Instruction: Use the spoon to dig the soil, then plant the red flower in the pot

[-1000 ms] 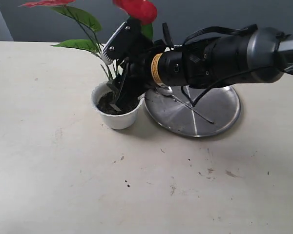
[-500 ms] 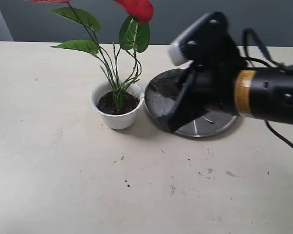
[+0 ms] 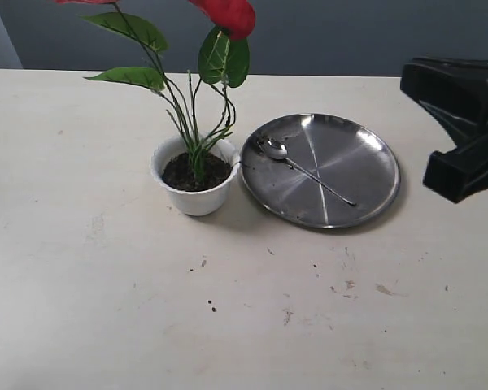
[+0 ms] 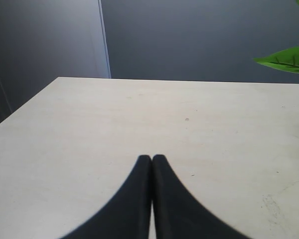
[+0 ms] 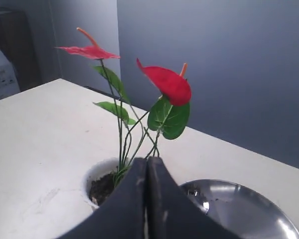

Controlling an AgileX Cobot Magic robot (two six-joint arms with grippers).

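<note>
The red flower (image 3: 228, 15) stands upright in the white pot (image 3: 197, 199), its green stems rooted in the dark soil (image 3: 179, 172). To the pot's right, the spoon (image 3: 305, 171) lies on the round steel plate (image 3: 362, 154). My right arm (image 3: 464, 122) shows as a black bulk at the right edge, well clear of the plate. In the right wrist view the right gripper (image 5: 148, 162) is shut and empty, with the red flower (image 5: 169, 82) and pot (image 5: 95, 173) beyond it. The left gripper (image 4: 152, 158) is shut over bare table, holding nothing.
Small crumbs of soil (image 3: 211, 307) speckle the tabletop in front of the pot and plate. A green leaf (image 4: 289, 59) reaches into the left wrist view at one side. The table's far edge (image 3: 350, 75) meets a dark wall.
My right gripper let go of the flower stems, shut, and the arm pulled back to the right, off the pot and past the plate. The flower stays standing in the pot.
</note>
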